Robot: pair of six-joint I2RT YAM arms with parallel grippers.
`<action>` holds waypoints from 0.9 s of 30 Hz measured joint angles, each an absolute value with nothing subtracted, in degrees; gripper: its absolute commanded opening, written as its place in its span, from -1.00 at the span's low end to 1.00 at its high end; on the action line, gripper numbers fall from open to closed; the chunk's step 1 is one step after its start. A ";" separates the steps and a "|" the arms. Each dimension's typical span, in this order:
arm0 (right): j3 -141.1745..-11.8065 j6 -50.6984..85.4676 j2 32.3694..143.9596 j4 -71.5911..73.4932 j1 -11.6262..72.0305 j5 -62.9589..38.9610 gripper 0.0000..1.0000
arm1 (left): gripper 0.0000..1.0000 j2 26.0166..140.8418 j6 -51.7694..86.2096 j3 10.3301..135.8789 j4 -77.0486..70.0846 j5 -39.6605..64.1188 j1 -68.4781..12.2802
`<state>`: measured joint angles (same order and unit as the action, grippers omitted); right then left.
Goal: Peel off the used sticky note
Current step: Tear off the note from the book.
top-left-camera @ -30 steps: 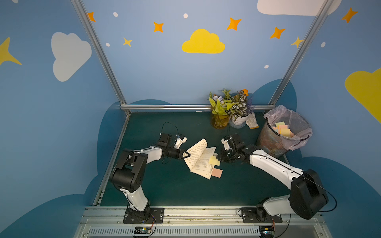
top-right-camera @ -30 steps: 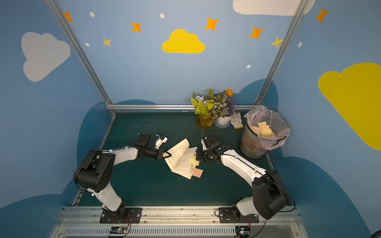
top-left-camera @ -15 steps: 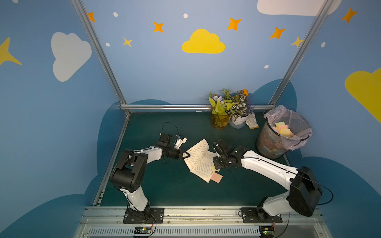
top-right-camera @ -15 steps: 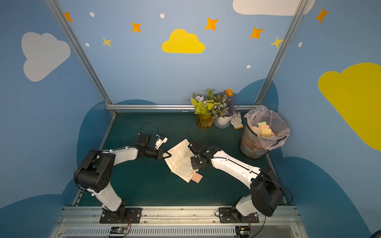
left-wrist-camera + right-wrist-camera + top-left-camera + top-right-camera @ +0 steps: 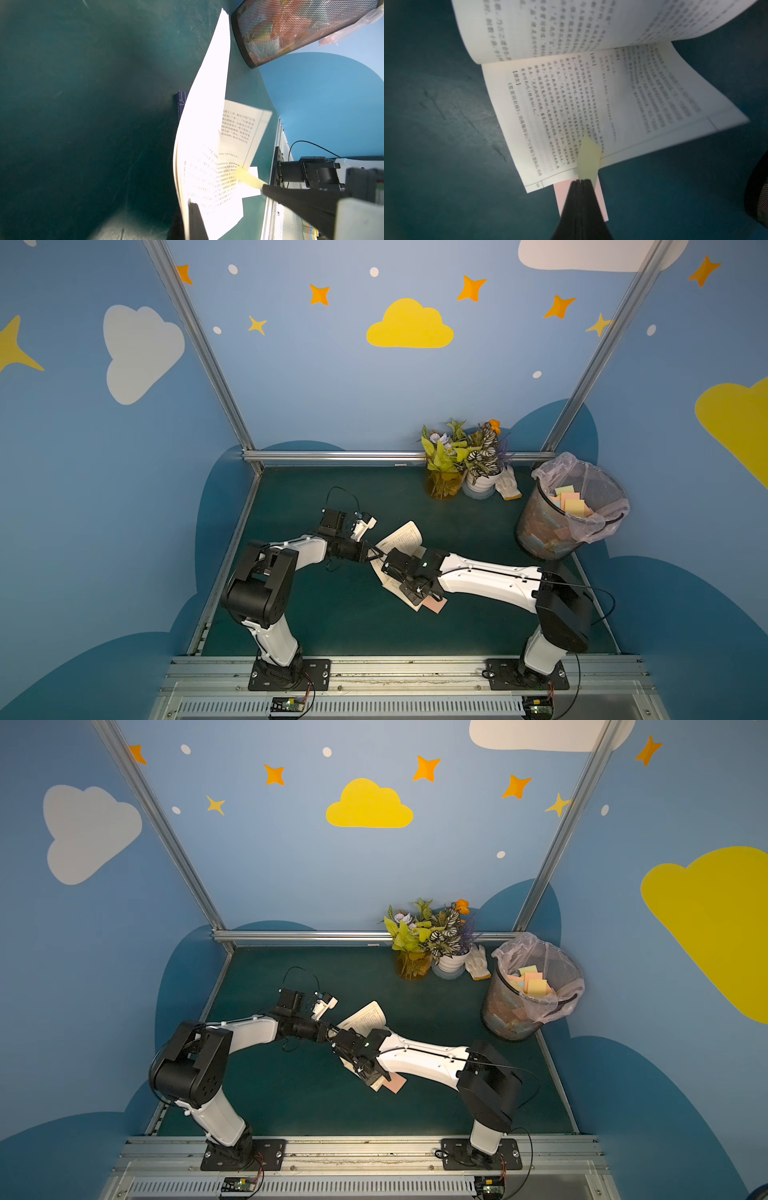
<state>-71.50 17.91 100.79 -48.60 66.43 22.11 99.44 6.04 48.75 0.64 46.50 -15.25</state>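
Pale yellow paper sticky note [image 5: 588, 160] pinched in closed right gripper [image 5: 581, 181] at page bottom edge of open white printed book [image 5: 571, 93]; partly lifted, not yet detached. Book pages clamped by closed left gripper [image 5: 372, 552].

Dark green matte tabletop [image 5: 332, 614] is scuffed. An open white-paged book [image 5: 405, 536] is laid mid-table, with a pink square sticky note [image 5: 434, 605] partly tucked under it. A black mesh wastebasket [image 5: 540, 535], amber glass vase [image 5: 442, 489], white ceramic pot [image 5: 482, 488] and white fabric glove [image 5: 508, 485] are placed at the far right.
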 measured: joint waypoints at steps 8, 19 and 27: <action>-73.34 16.12 106.74 -51.29 68.95 23.70 -1.00 | -0.94 99.44 6.04 48.75 0.67 46.50 -15.25; -71.37 15.59 99.50 -48.07 69.95 16.91 -1.00 | -0.94 99.44 6.04 48.75 0.71 46.50 -15.25; -66.85 17.67 84.09 -41.34 64.95 7.81 -1.00 | -0.94 99.44 6.04 48.75 0.71 46.50 -15.25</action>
<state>-66.85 17.67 84.09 -41.34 64.95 7.81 99.44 6.04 48.75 0.71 46.50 -15.25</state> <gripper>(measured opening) 0.032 0.046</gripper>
